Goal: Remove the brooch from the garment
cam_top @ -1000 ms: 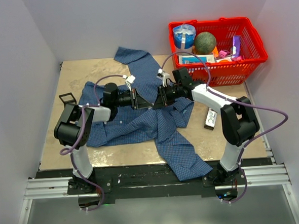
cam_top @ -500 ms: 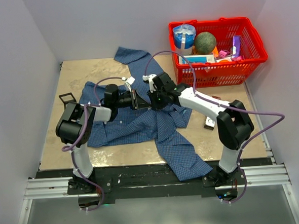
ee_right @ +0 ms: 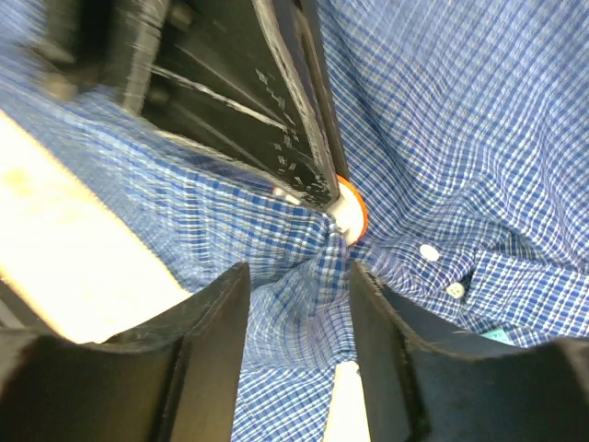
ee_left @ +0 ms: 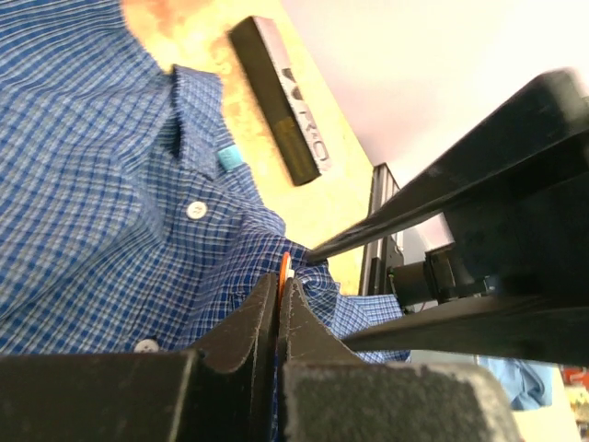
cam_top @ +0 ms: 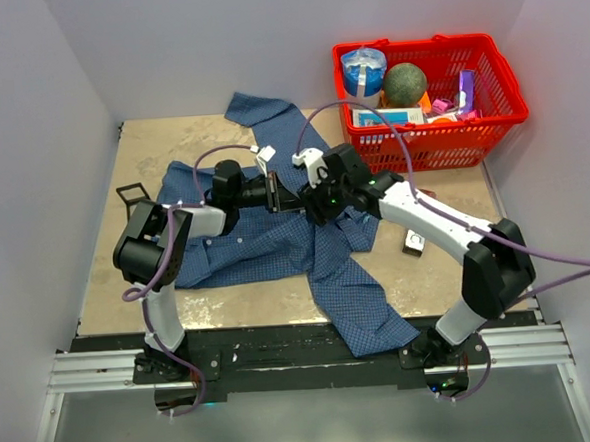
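The blue checked shirt [cam_top: 276, 244] lies spread over the table's middle. My left gripper [cam_top: 296, 201] is shut on the orange brooch [ee_left: 284, 267], whose thin edge shows between its fingertips in the left wrist view. In the right wrist view the brooch [ee_right: 352, 208] sits at the tip of the left fingers, with shirt cloth bunched up to it. My right gripper [cam_top: 314, 208] is open right next to the left one. Its fingers [ee_right: 213, 341] stand on either side of the raised fold of shirt [ee_right: 317, 285] just below the brooch, not closed on it.
A red basket [cam_top: 495, 79] with a ball, a roll and several small items stands at the back right. A small black box [cam_top: 414, 236] lies right of the shirt, also seen in the left wrist view [ee_left: 281, 101]. A black clip [cam_top: 133, 196] lies at the left.
My right gripper has moved left, then slightly back right, and is still moving beside the left gripper over the shirt's middle. The left gripper has shifted slightly right. The shirt's centre is drawn up a little.
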